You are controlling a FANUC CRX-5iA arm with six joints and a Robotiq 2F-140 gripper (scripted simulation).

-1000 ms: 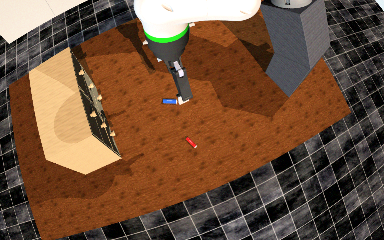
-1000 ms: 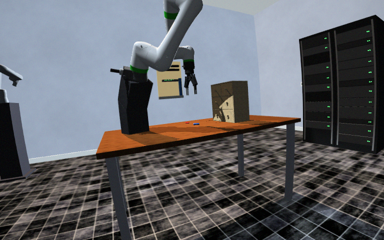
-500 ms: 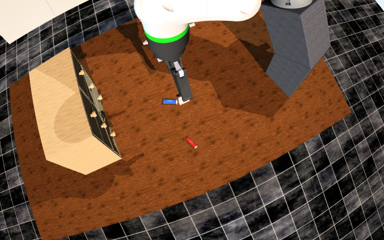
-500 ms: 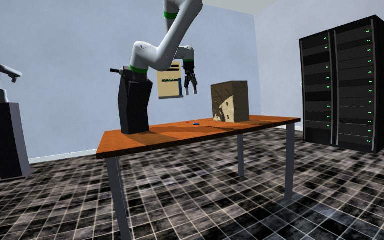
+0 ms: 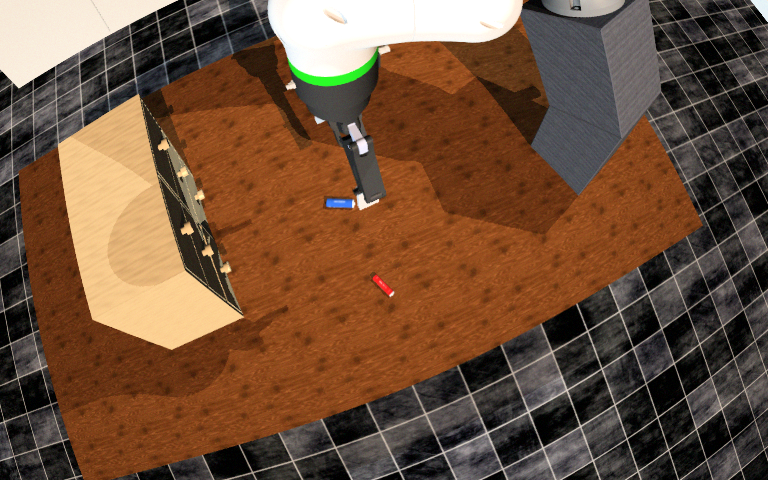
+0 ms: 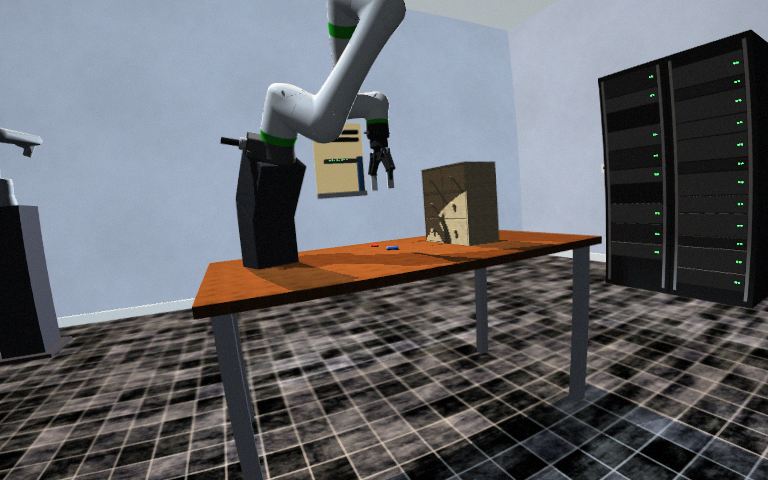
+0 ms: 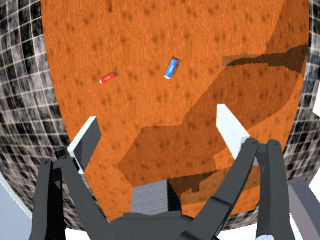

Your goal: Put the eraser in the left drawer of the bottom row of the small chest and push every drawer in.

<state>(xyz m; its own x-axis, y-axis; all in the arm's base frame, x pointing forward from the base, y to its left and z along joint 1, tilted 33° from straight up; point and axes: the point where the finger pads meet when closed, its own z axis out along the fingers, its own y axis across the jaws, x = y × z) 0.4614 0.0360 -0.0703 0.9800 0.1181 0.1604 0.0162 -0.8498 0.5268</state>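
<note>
The small wooden chest [image 5: 113, 226] [image 6: 459, 202] stands at the table's left end, its dark front [image 5: 182, 208] with several knobs facing the middle; all drawers look pushed in. Two small blocks lie on the table [image 5: 509, 271]: a blue one with a white end [image 5: 338, 202] [image 6: 391, 247] [image 7: 171, 68] and a red one with a white end [image 5: 382, 285] [image 6: 374, 245] [image 7: 107, 78]. I cannot tell which is the eraser. My gripper [image 5: 367, 200] [image 6: 382, 185] [image 7: 156, 120] is open and empty. It hangs high above the table, a little short of the blue block.
The arm's grey pedestal [image 5: 594, 84] [image 6: 266, 209] stands at the table's far right corner. A black server rack [image 6: 679, 169] stands off the table by the wall. The table edges drop to a tiled floor.
</note>
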